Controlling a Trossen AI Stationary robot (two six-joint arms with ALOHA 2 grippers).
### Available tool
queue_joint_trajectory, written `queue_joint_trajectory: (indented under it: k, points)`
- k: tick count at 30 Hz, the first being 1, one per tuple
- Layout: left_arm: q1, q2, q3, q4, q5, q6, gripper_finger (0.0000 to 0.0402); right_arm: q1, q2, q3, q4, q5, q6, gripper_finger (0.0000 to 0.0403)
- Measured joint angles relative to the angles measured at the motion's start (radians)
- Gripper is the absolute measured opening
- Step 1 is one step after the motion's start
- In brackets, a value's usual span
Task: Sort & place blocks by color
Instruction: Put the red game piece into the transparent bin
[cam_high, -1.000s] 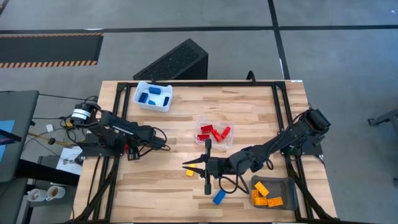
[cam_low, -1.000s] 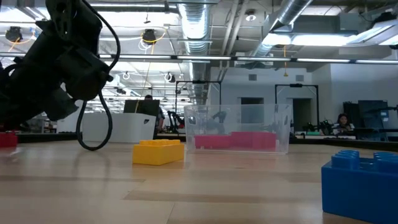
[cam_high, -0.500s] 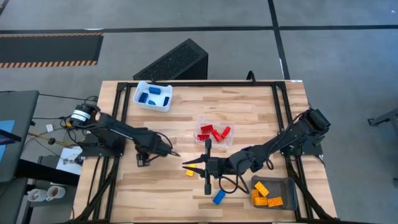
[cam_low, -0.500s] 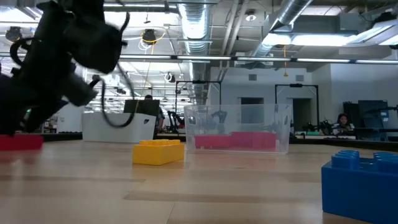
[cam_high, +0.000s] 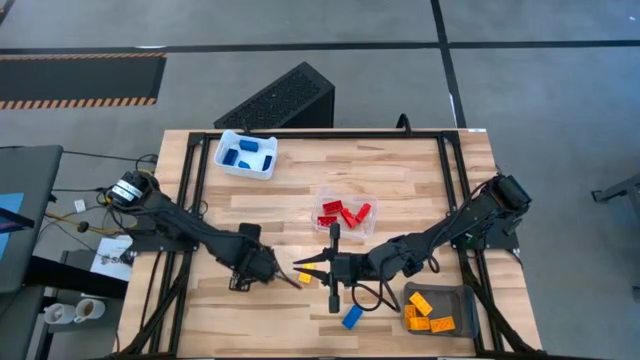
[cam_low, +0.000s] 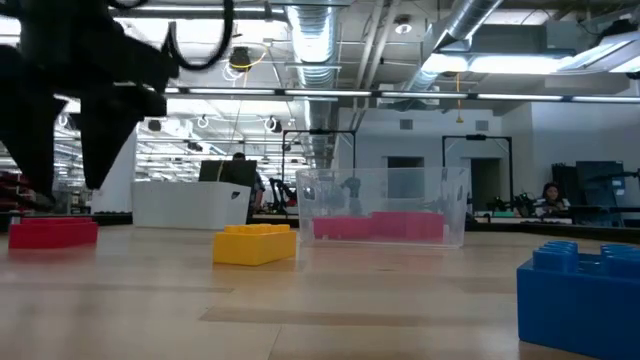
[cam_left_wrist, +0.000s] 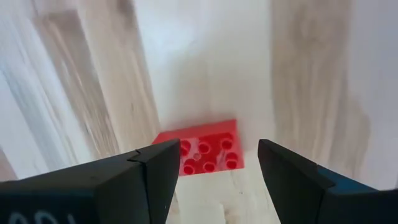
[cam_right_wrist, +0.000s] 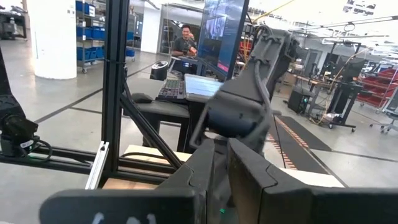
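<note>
From above: reaches across the pale wood-grain desk (cam_high: 420, 170) with the left end effector (cam_high: 287, 279), close beside the idle right end effector (cam_high: 300, 266), its fingers apart.

At desk level: shows a red brick (cam_low: 52, 233) lying flat, a yellow brick (cam_low: 255, 243) near it and a clear tray (cam_low: 385, 210) behind.

From the left wrist: frames that glossy, studded red brick between fingers held apart, seemingly not yet touching.

Best handled by dropping straight down, closing on the smooth sides, then carrying to the clear tray of reds.
</note>
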Motion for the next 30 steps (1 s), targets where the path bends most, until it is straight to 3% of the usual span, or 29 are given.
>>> queue_joint_trajectory:
  k: [12,21,30]
  points:
    - [-0.061,0.000,0.007,-0.076,-0.018,0.252,0.0212,0.002,0.000,0.000,0.016,0.000,0.004,0.0067]
    - [-0.062,-0.015,-0.016,0.027,-0.093,0.313,0.0252,0.005,0.000,0.000,0.014,0.000,0.002,0.0067]
    - [-0.047,-0.288,-0.283,0.255,-0.061,0.248,0.0246,0.024,0.000,0.000,0.024,0.009,-0.065,0.0067]
